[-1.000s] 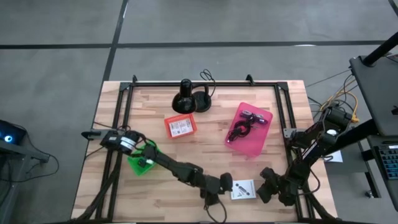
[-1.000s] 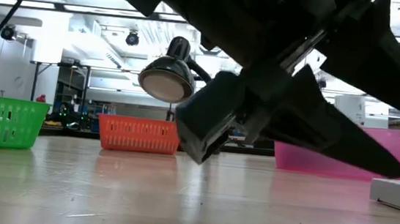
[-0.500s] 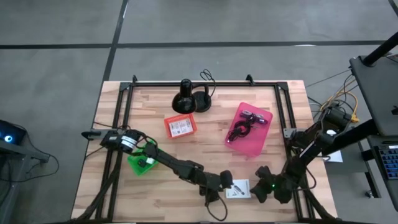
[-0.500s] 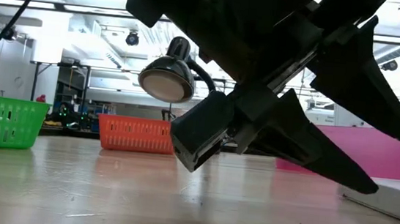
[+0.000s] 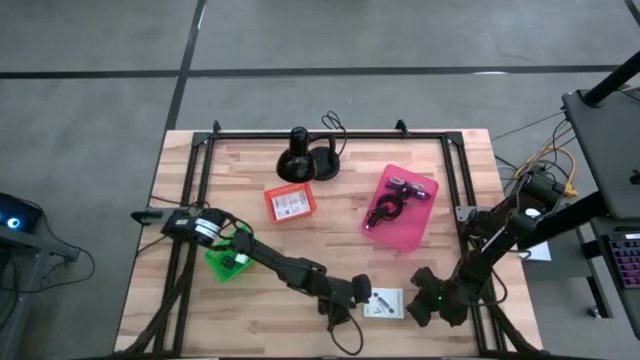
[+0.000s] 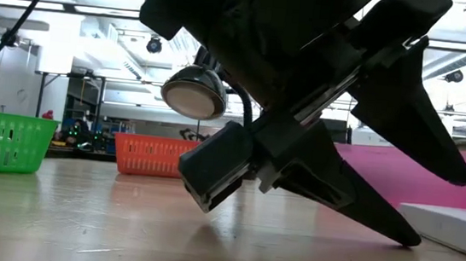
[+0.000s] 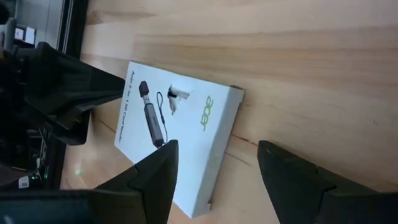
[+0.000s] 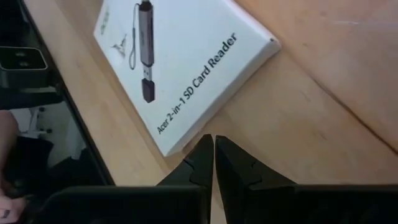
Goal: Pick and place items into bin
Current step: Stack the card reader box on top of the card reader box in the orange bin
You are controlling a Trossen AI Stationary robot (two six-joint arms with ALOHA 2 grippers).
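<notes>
Two tools flank white box (image 5: pixel 385 302) (nudged)

light: even and bright, from ceiling fixtures (image 6: pixel 56 11) seen in the low view
shadows: soft, faint on the table (image 5: pixel 340 250)
blur: close dark arm in low view out of focus
</notes>
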